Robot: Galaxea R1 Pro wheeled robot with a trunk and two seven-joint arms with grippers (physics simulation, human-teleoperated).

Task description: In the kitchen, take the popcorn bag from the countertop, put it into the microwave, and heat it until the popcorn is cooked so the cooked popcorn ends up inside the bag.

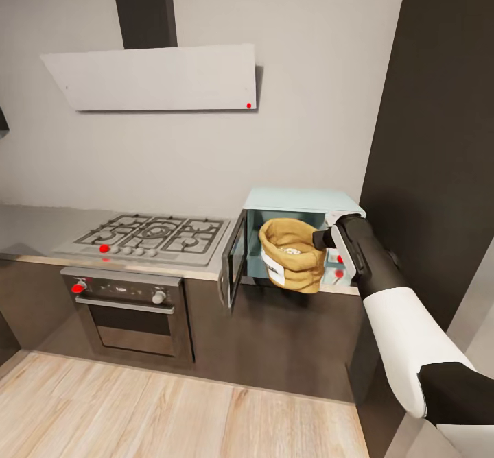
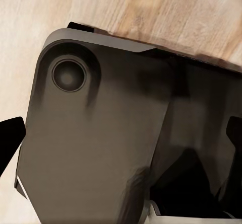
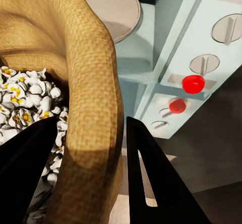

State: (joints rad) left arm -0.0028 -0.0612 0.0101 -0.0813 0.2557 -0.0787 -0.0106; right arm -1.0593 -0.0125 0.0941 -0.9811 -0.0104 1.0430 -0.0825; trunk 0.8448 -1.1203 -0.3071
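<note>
Popcorn bag (image 1: 291, 256) is hanging at the open microwave (image 1: 302, 204) mouth, its rim clamped by the right gripper (image 3: 93, 148). Insertion step appears underway; next move calls for advancing inward, then releasing.

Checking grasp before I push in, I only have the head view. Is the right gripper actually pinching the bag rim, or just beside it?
Observer: Pinching. In the right wrist view the rolled rim of the popcorn bag sits between the two dark fingers of the right gripper, one inside the bag, one outside.
Operator: Contents?
Observer: Popcorn looks puffed, white with yellow centres, heaped inside the bag.
Operator: Anything past the bag?
Observer: The microwave panel: two grey knobs, red dots below, and a round turntable inside the cavity.
Operator: Left arm?
Observer: Its camera shows a dark robot panel over wood floor; the left gripper's state can't be judged.
</note>
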